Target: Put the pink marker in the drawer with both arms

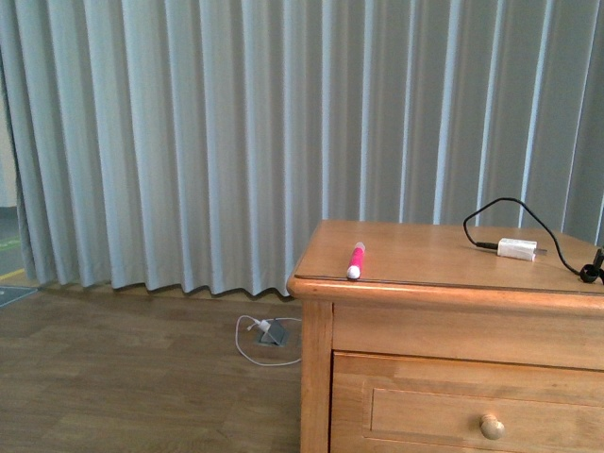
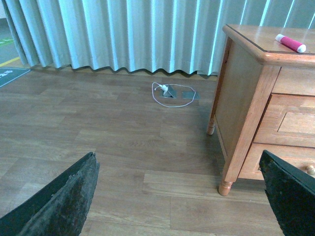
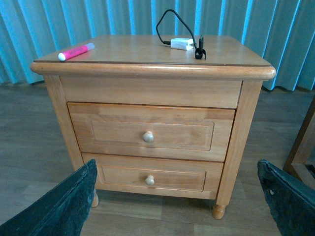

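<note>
Fingers [image 2: 64, 196] of the left gripper [image 2: 177, 156] are spread wide with nothing between them, hanging low over the wooden floor [image 2: 98, 128] off to the side of the cabinet [image 2: 241, 98]. Over on the right gripper [image 3: 175, 164] it's the same story, its black fingers splayed well apart and empty, facing the cabinet front square on. And the pink marker [image 1: 357, 260] is lying flat on the cabinet top, near the front edge by the left corner as the robot faces it, white end toward that edge, neither gripper touching it. The drawer [image 3: 147, 130], the upper one, is shut tight, round pale knob [image 3: 148, 136] dead centre, with the lower drawer [image 3: 150, 177] shut beneath it. Further along the top sits a white charger plug [image 1: 517, 249], its black cable [image 1: 505, 202] looping up behind, well apart from the marker. Grey curtain [image 1: 189, 142] hangs behind it all
</note>
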`<state>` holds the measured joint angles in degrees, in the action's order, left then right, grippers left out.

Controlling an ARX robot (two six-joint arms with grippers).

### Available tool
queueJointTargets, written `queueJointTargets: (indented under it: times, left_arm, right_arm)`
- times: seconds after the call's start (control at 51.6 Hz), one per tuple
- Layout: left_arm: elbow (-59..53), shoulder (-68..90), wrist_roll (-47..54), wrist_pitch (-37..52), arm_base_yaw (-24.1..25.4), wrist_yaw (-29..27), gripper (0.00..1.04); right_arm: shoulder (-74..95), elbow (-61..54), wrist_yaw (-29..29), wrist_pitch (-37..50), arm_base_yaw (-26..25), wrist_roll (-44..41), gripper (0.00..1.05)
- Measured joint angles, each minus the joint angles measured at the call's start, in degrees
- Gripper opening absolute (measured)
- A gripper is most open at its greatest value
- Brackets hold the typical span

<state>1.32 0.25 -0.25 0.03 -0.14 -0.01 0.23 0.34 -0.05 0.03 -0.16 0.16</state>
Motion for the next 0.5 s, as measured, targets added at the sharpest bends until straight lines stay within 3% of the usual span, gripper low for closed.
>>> queueJointTargets:
  times: [0.504]
  left_arm:
    - [0.0, 0.0, 0.0, 0.0, 0.0, 0.0, 0.99]
  right_arm:
    - [0.0, 0.0, 0.0, 0.0, 0.0, 0.0, 0.96]
